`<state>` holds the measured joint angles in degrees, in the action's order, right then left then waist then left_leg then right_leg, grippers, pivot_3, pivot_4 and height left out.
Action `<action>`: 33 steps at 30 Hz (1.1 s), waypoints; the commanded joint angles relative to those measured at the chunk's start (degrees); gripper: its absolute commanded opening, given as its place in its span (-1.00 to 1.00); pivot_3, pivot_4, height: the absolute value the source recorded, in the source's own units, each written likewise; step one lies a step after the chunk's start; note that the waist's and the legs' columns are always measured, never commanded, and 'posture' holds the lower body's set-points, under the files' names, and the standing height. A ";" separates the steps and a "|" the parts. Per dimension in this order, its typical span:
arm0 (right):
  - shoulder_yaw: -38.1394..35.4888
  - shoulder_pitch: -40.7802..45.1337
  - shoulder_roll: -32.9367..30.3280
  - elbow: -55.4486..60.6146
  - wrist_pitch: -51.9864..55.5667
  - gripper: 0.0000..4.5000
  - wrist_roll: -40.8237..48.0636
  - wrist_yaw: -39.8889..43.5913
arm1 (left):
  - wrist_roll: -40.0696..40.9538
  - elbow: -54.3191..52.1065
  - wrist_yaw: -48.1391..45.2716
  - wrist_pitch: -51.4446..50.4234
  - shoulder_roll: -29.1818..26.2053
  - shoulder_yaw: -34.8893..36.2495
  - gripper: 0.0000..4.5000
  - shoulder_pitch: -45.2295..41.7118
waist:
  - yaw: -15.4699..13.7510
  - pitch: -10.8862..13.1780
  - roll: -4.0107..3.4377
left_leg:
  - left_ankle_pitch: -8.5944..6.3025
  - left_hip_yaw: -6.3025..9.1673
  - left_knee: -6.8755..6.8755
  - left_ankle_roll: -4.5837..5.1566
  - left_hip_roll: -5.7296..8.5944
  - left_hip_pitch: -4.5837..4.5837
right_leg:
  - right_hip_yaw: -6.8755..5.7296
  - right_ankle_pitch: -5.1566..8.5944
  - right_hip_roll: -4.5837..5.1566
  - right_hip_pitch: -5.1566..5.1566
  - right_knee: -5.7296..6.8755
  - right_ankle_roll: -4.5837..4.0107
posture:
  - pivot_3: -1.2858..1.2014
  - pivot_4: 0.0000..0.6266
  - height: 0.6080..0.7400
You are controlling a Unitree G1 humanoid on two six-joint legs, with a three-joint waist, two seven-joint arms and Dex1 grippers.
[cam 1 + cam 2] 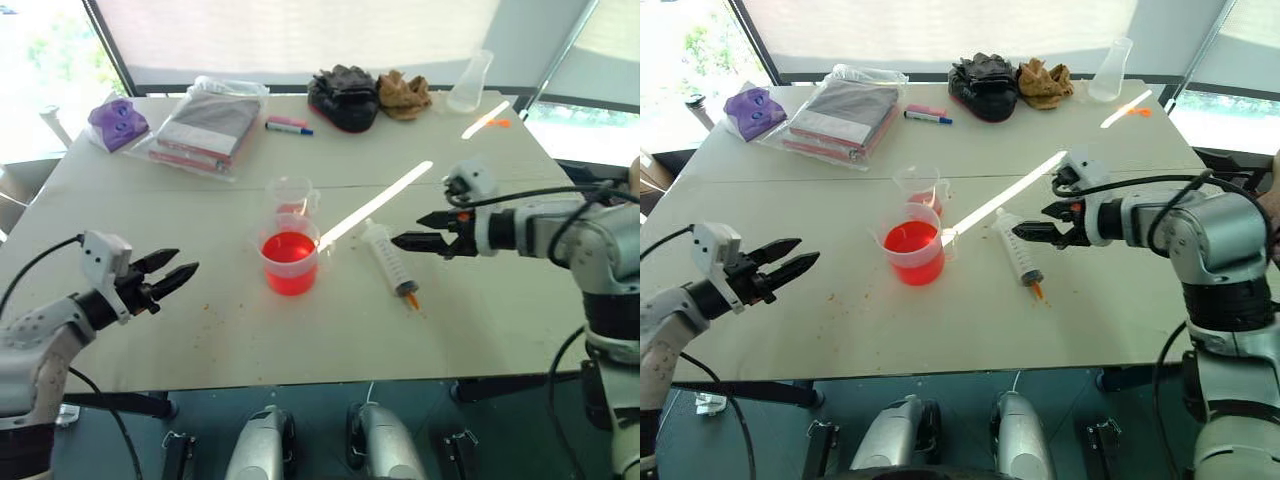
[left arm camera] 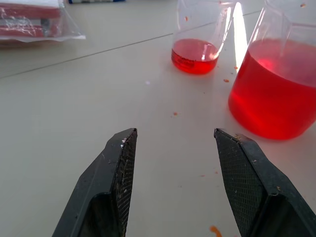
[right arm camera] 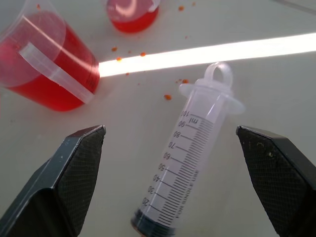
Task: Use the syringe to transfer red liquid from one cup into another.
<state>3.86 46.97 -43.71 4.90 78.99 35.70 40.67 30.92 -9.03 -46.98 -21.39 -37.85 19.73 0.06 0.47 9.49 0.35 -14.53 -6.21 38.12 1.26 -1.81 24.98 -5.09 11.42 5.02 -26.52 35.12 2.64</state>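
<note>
Where sunlight streaks it, pale table (image 1: 480, 320) flecked orange, beside bright windows (image 1: 300, 30).

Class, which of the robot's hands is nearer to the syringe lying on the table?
The right hand: it hovers open just above the syringe. The left hand, also open, is far off, beyond the large cup.

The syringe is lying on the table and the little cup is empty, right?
Not quite. The syringe does lie on the table, but the little cup is not empty: the left wrist view shows some red liquid in its bottom.
</note>
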 commanded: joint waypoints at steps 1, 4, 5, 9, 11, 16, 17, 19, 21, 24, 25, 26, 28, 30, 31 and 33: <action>4.01 4.68 1.91 -3.70 0.91 0.97 -1.73 0.05 | -1.24 -1.65 0.84 2.90 1.31 -0.61 0.15 0.46 | 0.11 -0.01 0.02 | -0.02 0.01 0.05 0.03 0.00 0.06 | -0.02 0.00 0.00 -0.02 0.00 0.01 | 0.03 -0.52 1.00; 9.50 7.05 3.95 -9.34 -1.86 0.97 -5.40 0.46 | -1.64 -2.89 1.06 3.33 1.88 -0.87 0.15 1.15 | 0.18 -0.02 0.04 | -0.03 0.01 0.09 0.06 0.00 0.08 | -0.06 -0.01 0.00 -0.02 0.00 0.02 | 0.03 -0.52 1.00; 11.06 7.67 4.59 -11.47 -2.88 0.97 -6.72 0.50 | -1.66 -3.41 1.03 3.29 1.82 -0.80 0.15 1.44 | 0.25 -0.02 0.04 | -0.03 0.01 0.08 0.06 0.00 0.08 | -0.07 -0.01 -0.01 -0.02 0.01 0.02 | 0.03 -0.52 1.00; 18.36 9.00 5.39 -17.81 -9.35 0.97 -12.77 3.01 | -4.43 -5.36 -0.40 4.98 -0.14 -1.81 0.15 4.09 | 0.28 -0.02 0.04 | -0.02 0.01 0.09 0.07 0.00 0.07 | -0.13 -0.04 -0.08 -0.03 0.07 0.07 | 0.03 -0.52 1.00; 19.55 10.30 6.80 -21.32 -10.67 0.97 -14.45 3.78 | -3.83 -5.94 0.15 4.84 0.32 -1.46 0.15 4.42 | 0.31 -0.02 0.02 | -0.02 -0.01 0.09 0.07 -0.01 0.07 | -0.13 -0.10 -0.14 -0.04 0.08 0.18 | 0.03 -0.52 1.00; 21.49 14.17 11.28 -32.37 -13.99 0.97 -19.58 4.69 | 1.95 -8.06 2.14 1.77 3.04 0.91 0.15 3.51 | 0.51 -0.03 0.04 | 0.00 -0.01 0.13 0.05 -0.07 -0.02 | -0.11 -0.13 -0.32 0.02 0.16 0.21 | 0.03 -0.52 1.00; 22.03 14.74 11.84 -34.05 -14.97 0.97 -20.65 5.25 | 4.84 -9.11 2.36 -0.50 3.22 1.91 0.15 3.30 | 0.49 -0.05 0.09 | 0.00 0.00 0.13 0.05 -0.08 -0.07 | -0.10 -0.13 -0.33 0.07 0.18 0.21 | 0.03 -0.52 1.00; 22.87 15.54 12.60 -36.94 -16.27 0.97 -22.34 6.70 | 10.40 -11.70 1.32 -5.49 1.54 4.25 0.15 4.47 | 0.51 -0.08 0.13 | 0.00 0.02 0.13 0.05 -0.10 -0.09 | -0.10 -0.14 -0.35 0.09 0.19 0.22 | 0.03 -0.52 1.00; 22.97 16.26 13.34 -39.60 -16.92 0.97 -23.50 7.89 | 13.09 -13.88 -0.07 -8.40 -0.83 6.34 0.15 6.77 | 0.71 -0.11 0.18 | 0.00 0.01 0.13 0.04 -0.10 -0.16 | -0.09 -0.14 -0.35 0.13 0.22 0.24 | 0.03 -0.52 1.00; 23.11 17.02 14.28 -43.29 -18.61 0.97 -25.51 9.22 | 13.81 -16.50 -2.51 -10.01 -4.59 8.48 0.15 10.70 | 0.72 -0.11 0.18 | 0.00 -0.01 0.12 0.03 -0.10 -0.35 | -0.07 -0.12 -0.35 0.27 0.24 0.22 | 0.03 -0.52 1.00; 22.89 17.23 14.66 -44.42 -18.96 0.97 -26.01 9.52 | 13.92 -17.06 -3.15 -10.18 -5.52 8.89 0.15 11.50 | 0.69 -0.11 0.17 | 0.00 -0.01 0.12 0.03 -0.10 -0.40 | -0.07 -0.10 -0.35 0.33 0.24 0.18 | 0.03 -0.52 1.00; 22.70 17.44 15.05 -45.38 -19.15 0.97 -26.40 9.88 | 13.76 -17.40 -3.77 -10.06 -6.30 8.96 0.15 11.98 | 0.61 -0.12 0.17 | 0.00 -0.02 0.11 0.03 -0.09 -0.50 | -0.06 -0.02 -0.34 0.42 0.24 0.05 | 0.03 -0.52 1.00; 22.12 17.88 16.21 -47.03 -18.85 0.97 -26.84 10.57 | 11.18 -17.27 -5.07 -7.88 -7.54 7.23 0.15 11.99 | 0.52 -0.15 0.23 | -0.01 0.01 0.12 -0.01 -0.09 -0.60 | -0.07 0.00 -0.34 0.52 0.21 0.01 | 0.03 -0.52 1.00; 21.73 18.17 17.12 -48.31 -19.20 0.97 -27.69 10.94 | 8.94 -16.64 -5.54 -5.78 -7.66 5.17 0.15 11.08 | 0.56 -0.18 0.24 | -0.03 0.03 0.12 -0.07 -0.10 -0.68 | -0.06 -0.02 -0.31 0.51 0.18 -0.02 | 0.03 -0.52 1.00; 21.55 18.26 17.41 -48.78 -19.50 0.97 -28.20 11.07 | 8.35 -16.36 -5.61 -5.15 -7.49 4.55 0.15 10.66 | 0.58 -0.20 0.26 | -0.10 0.03 0.12 -0.19 -0.10 -0.74 | -0.06 -0.03 -0.27 0.49 0.16 -0.04 | 0.03 -0.52 1.00; 21.39 18.37 18.03 -49.41 -19.88 0.97 -29.20 11.31 | 7.59 -15.48 -5.44 -3.79 -6.15 2.87 0.15 8.72 | 0.63 -0.23 0.29 | -0.10 0.03 0.11 -0.21 -0.13 -0.75 | -0.06 -0.04 -0.24 0.50 0.16 -0.05 | 0.03 -0.52 1.00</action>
<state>24.93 66.01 -26.72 -42.67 59.11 7.56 51.89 39.15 -24.57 -52.30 -27.21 -44.55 23.26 9.99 1.10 9.25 0.64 -14.63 -6.18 38.23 1.05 -1.94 24.23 -5.14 11.38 4.78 -25.85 35.29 2.58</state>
